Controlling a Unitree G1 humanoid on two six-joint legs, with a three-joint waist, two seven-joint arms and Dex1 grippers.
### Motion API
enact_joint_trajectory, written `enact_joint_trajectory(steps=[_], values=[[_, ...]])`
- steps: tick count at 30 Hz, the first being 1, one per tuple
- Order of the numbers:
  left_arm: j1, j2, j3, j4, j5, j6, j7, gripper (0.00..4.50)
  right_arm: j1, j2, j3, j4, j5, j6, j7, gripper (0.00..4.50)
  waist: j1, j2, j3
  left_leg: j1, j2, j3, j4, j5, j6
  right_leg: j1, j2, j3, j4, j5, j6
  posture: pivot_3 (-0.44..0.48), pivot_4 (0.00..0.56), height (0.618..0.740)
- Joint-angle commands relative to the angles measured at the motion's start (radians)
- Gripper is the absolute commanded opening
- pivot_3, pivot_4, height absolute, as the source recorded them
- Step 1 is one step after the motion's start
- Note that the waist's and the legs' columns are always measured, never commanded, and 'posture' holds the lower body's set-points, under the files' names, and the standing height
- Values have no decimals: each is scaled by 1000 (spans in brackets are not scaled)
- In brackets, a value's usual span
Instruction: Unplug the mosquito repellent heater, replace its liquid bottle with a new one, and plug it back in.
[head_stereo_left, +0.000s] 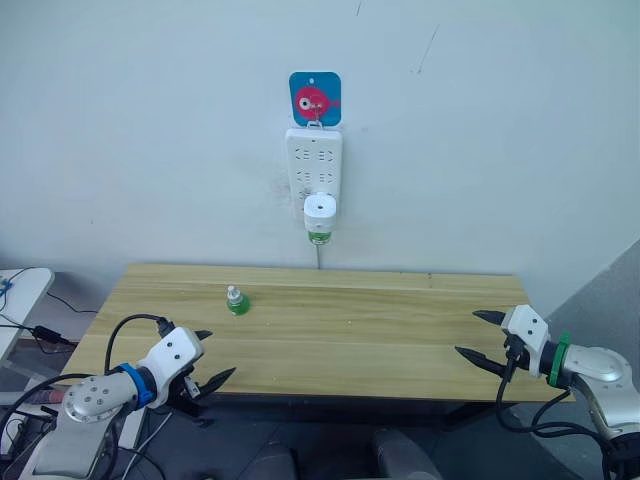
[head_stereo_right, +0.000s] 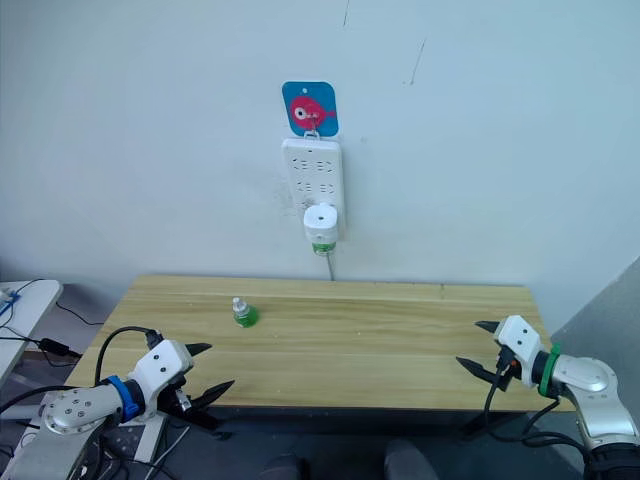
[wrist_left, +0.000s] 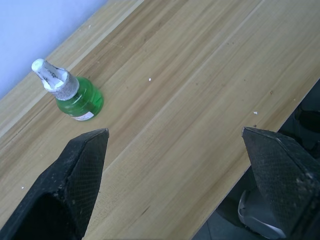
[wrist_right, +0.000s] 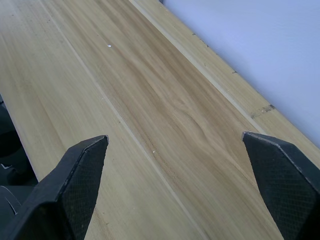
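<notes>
The white mosquito repellent heater (head_stereo_left: 319, 212) is plugged into the bottom of the wall power strip (head_stereo_left: 314, 165), with a green liquid bottle (head_stereo_left: 319, 238) hanging under it. A second green liquid bottle (head_stereo_left: 237, 301) (wrist_left: 71, 94) with a white cap stands on the wooden table (head_stereo_left: 330, 340), left of centre near the back. My left gripper (head_stereo_left: 212, 357) hovers open at the table's front left edge, well short of that bottle. Over the table's right end my right gripper (head_stereo_left: 476, 335) is open, with nothing between its fingers.
A blue card with a pink fish (head_stereo_left: 315, 99) hangs above the power strip. A cable (head_stereo_left: 319, 256) drops from the strip behind the table. A white surface with wires (head_stereo_left: 20, 290) stands at the far left.
</notes>
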Motion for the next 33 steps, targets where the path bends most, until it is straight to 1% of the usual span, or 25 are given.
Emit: enact_joint_trajectory(steps=[1,3,9,12,15,19,21,22,23,24,26,28,29,30,33], values=[[-1,5,28,-12,-7,-1,12,4500,-10,-1,-15,-7,11,-23,5,4485,0,0,0,0,0,0,0,0,0,0,0,0,0,0,0,19,78,733],[-5,0,33,-3,-11,0,20,4500,-7,4,-16,-8,11,-23,-1,4485,0,0,0,0,0,0,0,0,0,0,0,0,0,0,0,20,76,733],[-9,-44,73,12,-80,13,21,4500,17,17,-16,-11,2,-29,-22,4485,0,0,0,0,0,0,0,0,0,0,0,0,0,0,0,0,78,733],[22,-61,93,13,-100,-20,13,4500,35,19,-20,-25,3,-26,-31,4485,-1,0,0,0,0,0,0,0,0,0,0,0,0,0,0,-15,80,733],[61,-88,112,18,-139,-7,10,4500,54,24,-24,-43,8,-24,-46,4485,-4,0,0,0,0,0,0,0,0,0,0,0,0,0,0,-26,86,733],[87,-116,134,28,-139,-4,52,4500,88,34,-28,-92,14,-18,-71,4485,-7,0,4,1,0,0,1,0,0,0,0,1,0,0,0,-49,108,733],[83,-145,146,-10,-166,37,85,4500,117,41,-35,-155,26,-6,-85,4485,-10,-1,10,2,0,0,2,0,0,-1,0,1,0,0,0,-62,131,733],[72,-166,146,-50,-197,94,104,4500,138,44,-36,-208,31,5,-93,4485,-10,-1,13,2,0,0,2,0,0,-2,0,1,0,0,0,-74,152,733],[64,-180,141,-85,-222,138,112,4500,157,46,-35,-256,35,20,-102,4485,-10,-1,22,2,0,0,2,0,0,-2,-1,1,-1,0,0,-79,161,733],[53,-188,132,-116,-236,163,115,4500,177,50,-32,-315,42,57,-115,4485,-9,-1,33,3,0,0,2,0,-1,-2,-1,1,-1,-1,0,-93,181,733],[35,-195,125,-159,-247,209,123,4500,206,59,-29,-411,51,122,-145,4485,-10,-1,49,2,0,-1,3,0,-1,-2,-1,1,-1,-1,0,-106,201,733],[8,-200,133,-194,-273,270,140,4500,233,75,-28,-515,67,193,-184,4485,-13,-1,69,2,0,-1,3,0,-1,-2,-1,1,-1,-1,0,-134,235,733],[-17,-200,133,-206,-278,282,146,4500,241,89,-27,-569,78,229,-209,4485,-17,0,81,2,0,-1,3,0,-1,-3,-1,1,-1,-1,0,-143,246,733],[-74,-203,131,-208,-286,303,162,4500,241,117,-17,-637,79,258,-250,4485,-21,0,87,2,0,-1,3,0,-1,-3,-1,2,-1,-1,0,-159,266,733],[-226,-203,122,-193,-288,343,194,4500,232,179,18,-813,86,345,-336,4485,-23,0,120,-2,0,-2,3,0,-1,-3,0,1,1,0,0,-181,295,733]])
